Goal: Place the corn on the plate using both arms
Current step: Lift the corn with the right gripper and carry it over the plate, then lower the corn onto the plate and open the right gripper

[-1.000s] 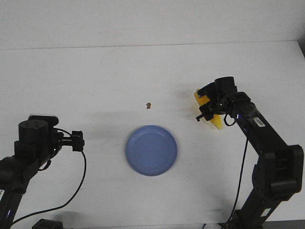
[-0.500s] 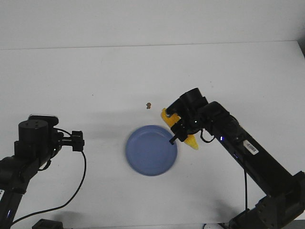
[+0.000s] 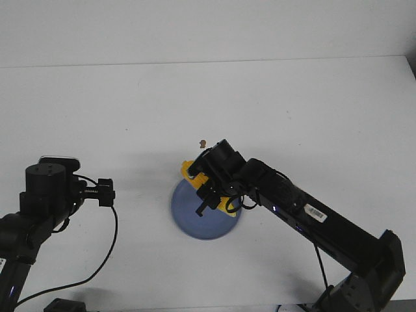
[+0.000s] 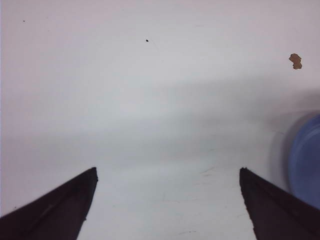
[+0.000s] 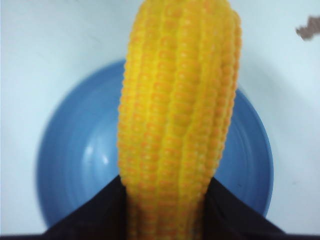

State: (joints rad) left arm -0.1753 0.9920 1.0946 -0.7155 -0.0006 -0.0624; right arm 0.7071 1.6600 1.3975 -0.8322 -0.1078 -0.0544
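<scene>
The yellow corn is clamped between the black fingers of my right gripper, which is shut on its thick part. In the front view the corn hangs over the periwinkle-blue plate at the table's middle. The right gripper and arm cover much of the plate. The wrist view shows the plate directly under the cob. My left gripper stays at the left of the table, open and holding nothing. Its wrist view shows the left gripper over bare table, with the plate's rim at the edge.
A tiny brown speck lies on the white table just behind the plate; it also shows as the speck in the left wrist view. The table's back edge meets a pale wall.
My right arm has carried the corn leftward from the right side of the table to above the plate. The left arm has stayed where it was.
</scene>
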